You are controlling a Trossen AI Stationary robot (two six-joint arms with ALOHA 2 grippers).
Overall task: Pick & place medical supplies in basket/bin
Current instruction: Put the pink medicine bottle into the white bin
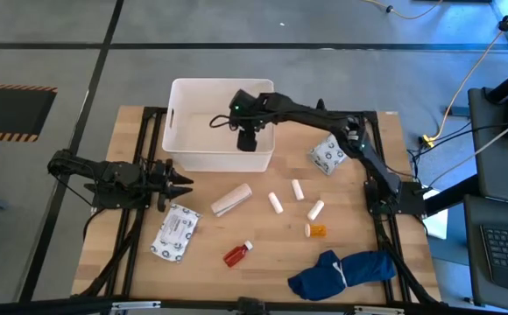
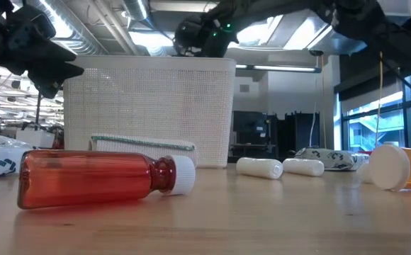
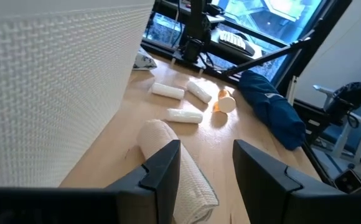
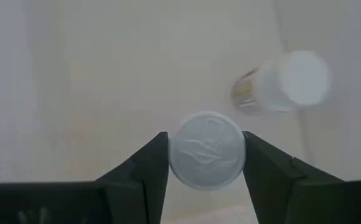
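Reaching over the white bin (image 1: 177, 131) at upper centre of the overhead frame, the right tool (image 1: 247, 138) hangs above the bin's inside, so whatever it lets go should land there. Its wrist picture shows the two fingers pinching a round white cap (image 4: 206, 150) from either side, seen end-on; the body under the cap is hidden, so it may be a vial or a small bottle. Past it, in that picture's upper right, a white-capped vial (image 4: 280, 82) already lies on the bin floor.

At the left edge of the overhead frame the left tool (image 1: 182, 184) waits well above the counter (image 1: 263, 254), just beside the bin's near wall. Its fingers are spread with nothing between them, and in its wrist picture they frame a tan bandage roll (image 1: 232, 199), probably the next pick.

Other supplies lie loose on the counter below the bin: a printed packet (image 1: 175, 233) at lower left, a red bottle (image 1: 237, 253) at lower centre, three white cylinders (image 1: 276, 203) in the middle, and an orange bottle (image 1: 316, 230) to their right. A second packet (image 1: 328, 154) sits right of the bin, close under the right arm. A blue cloth (image 1: 342, 272) lies bunched at lower right.
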